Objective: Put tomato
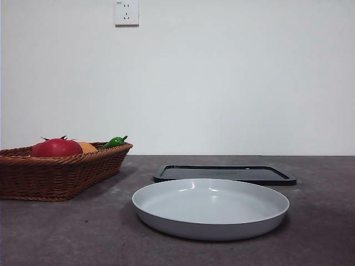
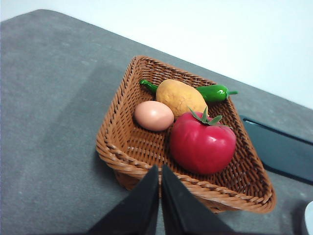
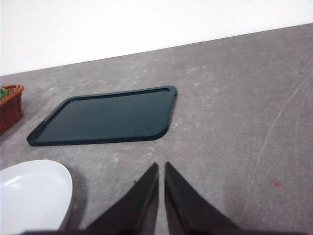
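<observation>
1. Front view, lower left of frame: a wicker basket sits on the grey table. Over its rim show the tomato, an orange-yellow lump that is the potato, and the tip of a green pepper.
2. Front view, lower centre: a white plate stands nearest the camera. Behind it, closer to the wall, lies a flat black tray. Basket and plate are apart, bare table between them.
3. Front view, top of frame, left of centre: a wall socket. No arm shows in this view.
4. Left wrist view: the left gripper hangs above the basket's near rim, its jaws pressed together with only a thin slit between them, holding nothing.
5. Left wrist view, centre: the tomato lies inside the basket, right of middle in the frame, green calyx up. It touches the potato behind it. An egg lies just beside both, and the pepper is tucked behind the potato against the far wall.
6. Right wrist view: the right gripper hangs over bare table, jaws closed to a narrow slit, empty. The tray lies beyond it; the plate's edge is at lower left, a corner of the basket at the left edge.
</observation>
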Controlling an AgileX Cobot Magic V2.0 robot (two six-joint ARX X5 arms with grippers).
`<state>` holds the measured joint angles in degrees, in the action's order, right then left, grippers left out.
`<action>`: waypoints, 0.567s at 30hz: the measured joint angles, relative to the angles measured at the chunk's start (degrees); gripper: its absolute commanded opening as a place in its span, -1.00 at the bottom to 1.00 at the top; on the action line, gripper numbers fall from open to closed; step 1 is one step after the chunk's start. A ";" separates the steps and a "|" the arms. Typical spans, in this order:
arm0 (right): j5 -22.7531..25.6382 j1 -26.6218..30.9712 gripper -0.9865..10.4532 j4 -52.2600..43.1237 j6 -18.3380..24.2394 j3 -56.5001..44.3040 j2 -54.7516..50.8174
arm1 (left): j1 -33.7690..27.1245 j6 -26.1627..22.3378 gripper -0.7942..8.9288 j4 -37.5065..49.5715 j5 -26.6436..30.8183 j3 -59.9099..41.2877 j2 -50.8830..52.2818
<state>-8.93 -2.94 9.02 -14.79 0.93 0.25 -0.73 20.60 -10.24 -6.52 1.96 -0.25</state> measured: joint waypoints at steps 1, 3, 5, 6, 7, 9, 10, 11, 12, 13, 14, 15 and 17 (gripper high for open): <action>0.00 0.00 -0.81 0.00 -0.66 0.00 0.00 | 0.00 0.39 -0.82 -0.11 0.00 0.02 0.00; -0.07 0.00 -0.81 0.24 -1.66 0.17 0.00 | 0.00 1.42 -0.82 -0.96 0.00 0.44 0.00; -0.09 0.00 -0.81 1.03 -2.47 1.07 0.00 | 0.00 2.12 -0.82 -2.89 0.00 1.44 -0.02; -0.09 0.00 -0.81 1.20 -2.84 1.92 0.02 | 0.00 2.49 -0.82 -3.72 0.00 2.19 -0.07; -0.11 0.00 -0.81 1.46 -3.13 2.97 0.02 | 0.00 2.69 -0.82 -4.46 0.00 3.15 -0.13; -0.15 0.00 -0.81 1.97 -3.39 5.07 0.02 | 0.00 2.86 -0.82 -5.31 0.00 5.03 -0.39; -0.17 0.00 -0.81 2.43 -3.52 6.34 0.02 | 0.00 2.89 -0.82 -5.86 0.00 6.40 -0.66; -0.26 0.00 -0.81 3.13 -3.54 7.52 0.07 | 0.00 2.89 -0.82 -6.47 0.00 7.72 -1.03; -0.37 0.00 -0.81 3.85 -3.56 8.55 0.22 | 0.00 2.89 -0.82 -7.21 0.00 8.87 -1.51; -0.55 0.00 -0.81 4.94 -3.56 10.01 0.61 | 0.00 2.89 -0.82 -8.33 0.00 10.40 -2.40; -0.83 0.00 -0.81 5.97 -3.56 11.13 1.03 | 0.00 2.89 -0.82 -8.92 0.00 11.28 -3.04; -1.44 0.00 -0.81 7.13 -3.56 12.33 1.55 | 0.00 2.89 -0.82 -10.05 0.00 12.63 -3.98; -2.73 0.00 -0.81 9.49 -3.56 15.26 3.17 | 0.00 2.64 -0.82 -12.02 -0.66 15.32 -5.97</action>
<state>-11.66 -2.94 18.50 -18.35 16.19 3.42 -0.73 23.24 -22.26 -7.18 17.28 -6.22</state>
